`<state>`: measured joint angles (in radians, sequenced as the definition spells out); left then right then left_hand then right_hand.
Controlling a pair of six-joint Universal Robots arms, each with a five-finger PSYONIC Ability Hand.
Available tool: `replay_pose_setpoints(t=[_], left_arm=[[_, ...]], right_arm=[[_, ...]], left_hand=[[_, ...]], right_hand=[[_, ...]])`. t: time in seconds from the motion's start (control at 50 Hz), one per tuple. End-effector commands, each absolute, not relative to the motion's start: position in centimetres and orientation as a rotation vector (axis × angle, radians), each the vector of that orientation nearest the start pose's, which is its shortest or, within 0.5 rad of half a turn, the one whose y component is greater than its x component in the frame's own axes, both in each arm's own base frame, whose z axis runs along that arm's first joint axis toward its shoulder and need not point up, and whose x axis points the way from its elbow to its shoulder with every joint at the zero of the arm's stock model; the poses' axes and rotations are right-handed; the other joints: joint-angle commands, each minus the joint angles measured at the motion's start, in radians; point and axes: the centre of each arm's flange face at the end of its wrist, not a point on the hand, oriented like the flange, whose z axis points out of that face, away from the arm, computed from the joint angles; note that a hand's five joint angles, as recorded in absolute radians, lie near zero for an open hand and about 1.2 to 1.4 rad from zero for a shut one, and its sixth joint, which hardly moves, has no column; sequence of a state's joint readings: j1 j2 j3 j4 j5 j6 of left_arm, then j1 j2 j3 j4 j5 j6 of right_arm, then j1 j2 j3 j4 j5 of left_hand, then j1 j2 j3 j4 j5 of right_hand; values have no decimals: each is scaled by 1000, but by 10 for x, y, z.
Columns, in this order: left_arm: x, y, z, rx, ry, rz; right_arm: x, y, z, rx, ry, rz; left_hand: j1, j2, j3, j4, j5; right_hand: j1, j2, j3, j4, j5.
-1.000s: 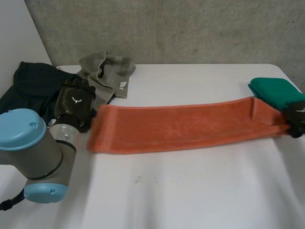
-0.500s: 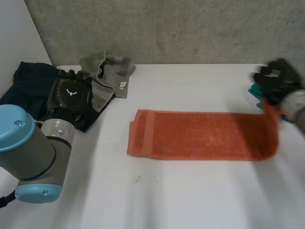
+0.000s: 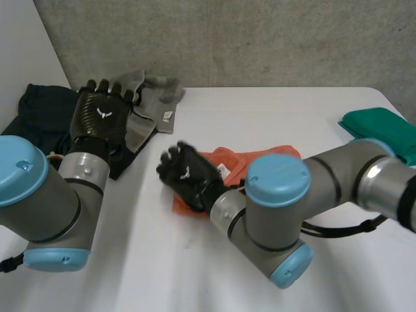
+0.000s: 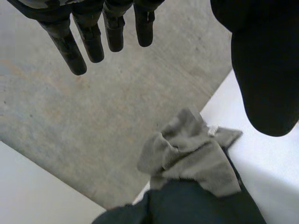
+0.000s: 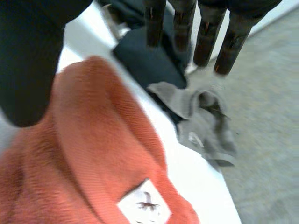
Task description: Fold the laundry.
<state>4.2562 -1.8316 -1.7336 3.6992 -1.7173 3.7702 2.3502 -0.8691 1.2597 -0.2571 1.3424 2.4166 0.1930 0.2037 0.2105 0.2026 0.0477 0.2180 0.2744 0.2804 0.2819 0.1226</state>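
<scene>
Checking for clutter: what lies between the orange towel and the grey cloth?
Bare white table separates orange towel and grey cloth, in the head view.

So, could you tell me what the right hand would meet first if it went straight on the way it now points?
Probably the dark garment, lying just ahead of the right hand, then the grey cloth; depth is unclear.

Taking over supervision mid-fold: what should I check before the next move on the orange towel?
1. Right hand empty: ok, fingers straight over the orange towel, at its end.
2. Left hand empty: ok, open, near the grey cloth.
3. Towel lying flat: not ok, it looks rumpled, label up.
4. Edges aligned: cannot tell, the right arm covers part.
5. Green cloth apart from the towel: ok.
</scene>
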Motion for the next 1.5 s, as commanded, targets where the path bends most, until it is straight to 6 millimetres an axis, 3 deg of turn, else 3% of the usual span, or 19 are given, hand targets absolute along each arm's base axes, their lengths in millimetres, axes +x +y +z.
replay_pose_setpoints(t=[0.02,0.04,0.1,0.2,0.32,0.44,0.54,0.64,0.7,0.8,0.96,1.12,1.26,1.38,1.5], left_arm=[[-288,-264,248,823,1729,-2352],[-293,-263,250,824,1742,-2380],[-312,-254,253,860,1799,-2488],[-350,-233,233,1080,1958,-2567],[-381,-218,193,1345,2113,-2441],[-392,-228,150,1423,2224,-2264],[-400,-237,135,1444,2215,-2235],[-401,-248,124,1417,2188,-2181],[-393,-265,121,1291,2151,-2136],[-360,-303,127,1038,2074,-2045],[-335,-326,140,908,2059,-2025],[-339,-306,129,990,2100,-1981],[-359,-283,159,1041,2046,-2110],[-370,-283,156,1141,2034,-2163],[-378,-296,138,1163,2033,-2162]], right_arm=[[365,-238,216,-1175,1706,-1964],[351,-243,224,-1068,1751,-1949],[330,-250,227,-960,1840,-1908],[289,-260,204,-933,2101,-1766],[271,-262,171,-1038,2245,-1670],[265,-264,148,-1151,2271,-1668],[265,-265,140,-1167,2259,-1694],[268,-264,133,-1207,2249,-1693],[269,-265,130,-1241,2240,-1703],[270,-267,129,-1311,2213,-1753],[268,-270,128,-1341,2231,-1802],[266,-269,128,-1339,2242,-1804],[263,-271,130,-1329,2248,-1813],[262,-268,128,-1331,2254,-1799],[262,-268,127,-1334,2256,-1798]], left_hand=[[-18,-29,-36,-28,-48],[-18,-29,-36,-28,-48],[-18,-29,-36,-28,-48],[-9,-20,-26,-19,-38],[18,7,0,8,-12],[26,16,9,17,-3],[35,24,18,26,6],[47,36,29,37,18],[62,51,44,52,32],[53,42,35,43,24],[50,39,32,40,21],[38,27,21,29,9],[15,4,-3,5,-15],[20,10,3,11,-9],[32,21,15,23,3]], right_hand=[[-43,-100,-106,-107,-123],[-43,-100,-106,-107,-123],[-43,-100,-106,-107,-123],[-43,-100,-106,-107,-123],[-43,-100,-106,-107,-123],[216,159,153,152,137],[316,260,254,252,237],[501,444,438,437,422],[612,556,550,548,533],[838,781,775,774,759],[956,900,894,892,877],[956,900,894,892,877],[950,894,888,886,871],[942,885,879,878,862],[1067,1011,1005,1003,988]])
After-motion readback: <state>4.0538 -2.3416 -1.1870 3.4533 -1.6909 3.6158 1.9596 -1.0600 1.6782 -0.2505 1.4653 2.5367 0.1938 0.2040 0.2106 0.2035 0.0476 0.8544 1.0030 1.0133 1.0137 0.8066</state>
